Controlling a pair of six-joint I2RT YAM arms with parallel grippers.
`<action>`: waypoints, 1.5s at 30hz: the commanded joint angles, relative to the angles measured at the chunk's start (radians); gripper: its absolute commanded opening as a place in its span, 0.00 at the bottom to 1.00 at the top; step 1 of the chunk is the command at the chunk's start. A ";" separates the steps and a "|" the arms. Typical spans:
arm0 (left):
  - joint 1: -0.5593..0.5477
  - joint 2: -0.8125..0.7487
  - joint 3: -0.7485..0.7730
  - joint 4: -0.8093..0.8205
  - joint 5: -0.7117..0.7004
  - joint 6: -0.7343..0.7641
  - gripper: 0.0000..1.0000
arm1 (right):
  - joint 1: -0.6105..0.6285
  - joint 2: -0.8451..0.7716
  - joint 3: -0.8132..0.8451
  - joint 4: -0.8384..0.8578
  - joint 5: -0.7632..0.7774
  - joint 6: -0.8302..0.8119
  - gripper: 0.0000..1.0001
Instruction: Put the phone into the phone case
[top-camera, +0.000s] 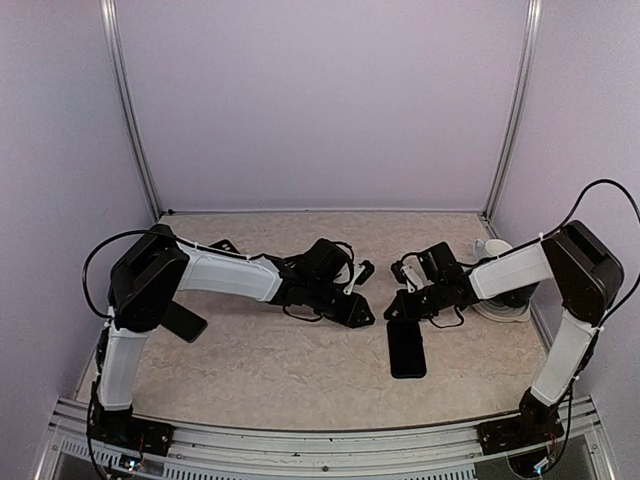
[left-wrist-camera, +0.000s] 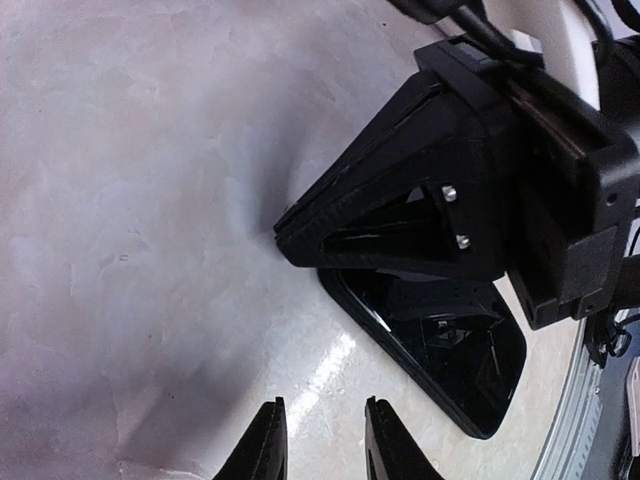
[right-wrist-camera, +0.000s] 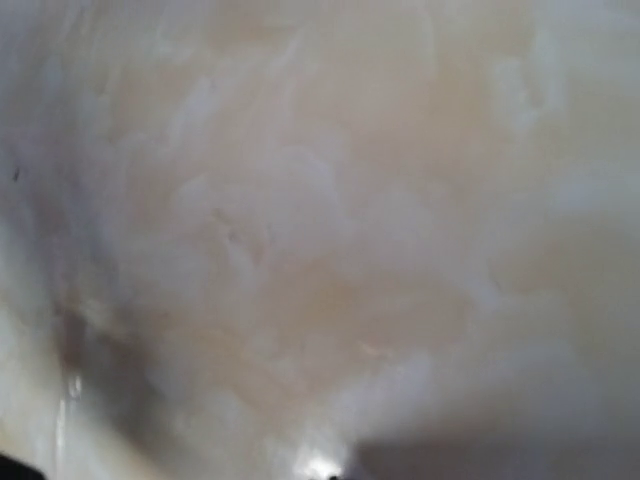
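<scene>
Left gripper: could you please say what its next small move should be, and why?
Probably ease the left gripper toward the near edge of the phone: its jaws stand apart, empty, just short of it, while the shut right gripper sits close beside it.

We are in a lab test booth. Lilac walls (top-camera: 320, 100) and aluminium posts (top-camera: 134, 120) box the marbled table (top-camera: 280, 365) at twelve o'clock.

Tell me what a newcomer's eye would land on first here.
First comes the black glossy slab lying flat near the table's middle, with the shut right gripper angled down over its far end. Then the left gripper, fingers slightly apart and empty, points at that slab from the other side. A second dark flat piece lies beside the left arm's elbow.
</scene>
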 joint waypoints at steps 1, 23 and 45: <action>-0.002 0.021 0.018 -0.025 -0.005 0.018 0.29 | 0.016 -0.024 -0.129 -0.253 0.121 0.011 0.00; 0.022 0.032 0.008 -0.016 0.021 0.002 0.29 | 0.049 -0.224 -0.006 -0.246 0.081 -0.016 0.00; -0.011 0.068 0.070 -0.074 0.034 0.021 0.29 | 0.062 -0.162 -0.052 -0.362 0.181 -0.018 0.00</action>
